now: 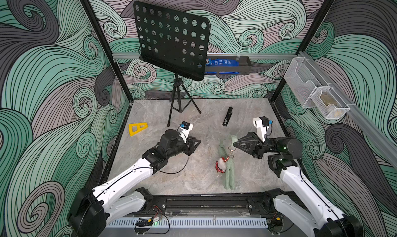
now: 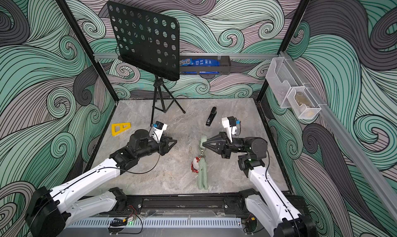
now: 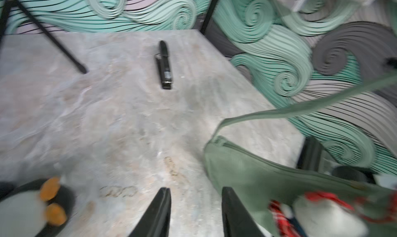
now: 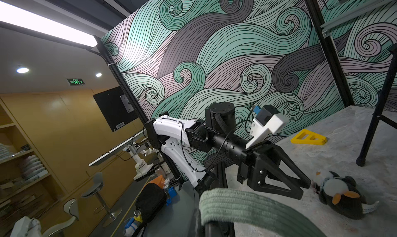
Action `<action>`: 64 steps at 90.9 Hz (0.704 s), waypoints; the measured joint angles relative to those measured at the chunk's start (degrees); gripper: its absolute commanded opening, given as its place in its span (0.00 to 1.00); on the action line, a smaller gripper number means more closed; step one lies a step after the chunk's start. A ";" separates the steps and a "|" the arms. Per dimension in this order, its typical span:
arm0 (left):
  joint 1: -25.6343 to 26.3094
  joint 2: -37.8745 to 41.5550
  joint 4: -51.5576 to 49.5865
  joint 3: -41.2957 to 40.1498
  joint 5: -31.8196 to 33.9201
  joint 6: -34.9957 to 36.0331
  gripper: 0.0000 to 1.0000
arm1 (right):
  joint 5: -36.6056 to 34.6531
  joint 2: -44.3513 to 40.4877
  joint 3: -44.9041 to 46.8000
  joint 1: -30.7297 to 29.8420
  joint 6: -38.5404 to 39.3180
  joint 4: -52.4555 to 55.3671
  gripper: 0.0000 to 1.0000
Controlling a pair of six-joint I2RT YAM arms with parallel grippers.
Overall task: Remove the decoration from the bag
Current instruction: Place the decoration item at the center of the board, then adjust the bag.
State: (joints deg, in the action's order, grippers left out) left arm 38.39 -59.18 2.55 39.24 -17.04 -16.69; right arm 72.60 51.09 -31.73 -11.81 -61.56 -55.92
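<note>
Toward 5 o'clock from the tabletop's (image 1: pixel 150 171) middle, the bag (image 1: pixel 229 174) hangs long and narrow from its strap (image 1: pixel 233 138). The strap loops over the tips of the right hand (image 1: pixel 235 145). That hand's fingers are pressed together on the strap, at 12 o'clock of the bag's body. Whether the bag's lower end touches the tabletop cannot be told.

A metal clasp (image 1: pixel 231 150) sits high on the bag. From it a white charm (image 1: pixel 221 166) trimmed in red plaid dangles against the bag's 9 o'clock side.

At 9 o'clock of the strap, and apart from it, is the left hand (image 1: pixel 198 141). Its fingers are spread, and the left wrist view shows only bare tabletop in the gap between them. A brownish marking shows on the tabletop between this hand and the bag.

A plush penguin (image 4: pixel 341 195) lies on the tabletop just beside the left hand. Both wrist views show it, while in the top views the arm hides it.

Farther off, a black stapler (image 1: pixel 227 116) lies at 1 o'clock of the tabletop's middle. A yellow ruler (image 1: pixel 137 128) lies at 10 o'clock, and a music stand (image 1: pixel 171 40) stands at 11 o'clock.
</note>
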 measured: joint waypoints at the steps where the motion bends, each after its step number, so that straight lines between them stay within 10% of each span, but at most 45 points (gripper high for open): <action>1: 0.26 0.28 0.33 0.02 -0.85 0.13 0.43 | 0.04 0.11 -0.09 0.00 -0.26 -0.22 0.00; 64: 13.90 -6.71 15.50 6.84 -18.43 3.26 0.42 | -0.48 2.71 -2.75 -3.72 -2.34 -2.56 0.00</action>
State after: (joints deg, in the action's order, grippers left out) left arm 52.29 -65.89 18.04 46.09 -35.46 -13.43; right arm 72.12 53.80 -34.48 -15.53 -63.90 -58.48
